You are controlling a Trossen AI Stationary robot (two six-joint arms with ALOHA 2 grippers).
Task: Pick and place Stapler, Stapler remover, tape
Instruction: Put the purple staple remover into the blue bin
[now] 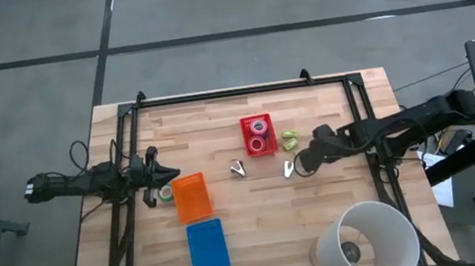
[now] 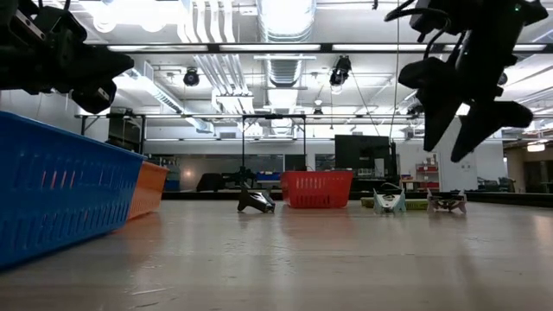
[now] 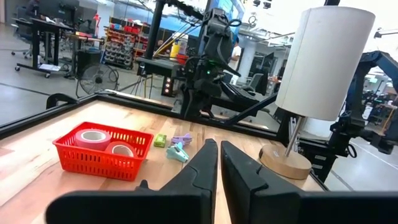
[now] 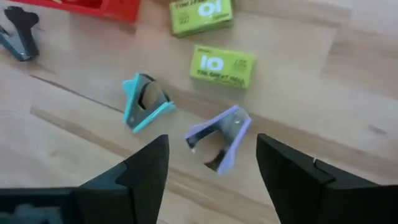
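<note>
Purple remover between spread right gripper jaws

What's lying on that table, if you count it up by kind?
Baskets: 3 (red, orange, blue)
Staple removers: 3 (dark, teal, purple)
Green boxes: 2
Tape rolls: 3 (two in the red basket, one green)
White-shaded lamp: 1
Total: 12

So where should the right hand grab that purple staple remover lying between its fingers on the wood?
The open right hand hangs above the small purple claw-shaped staple remover, fingers either side. I'd come straight down and pinch its two flat outer wings, not the jaw tips: it lies on its side, so the wings likely give the broadest faces. The teal staple remover lies clear.
</note>
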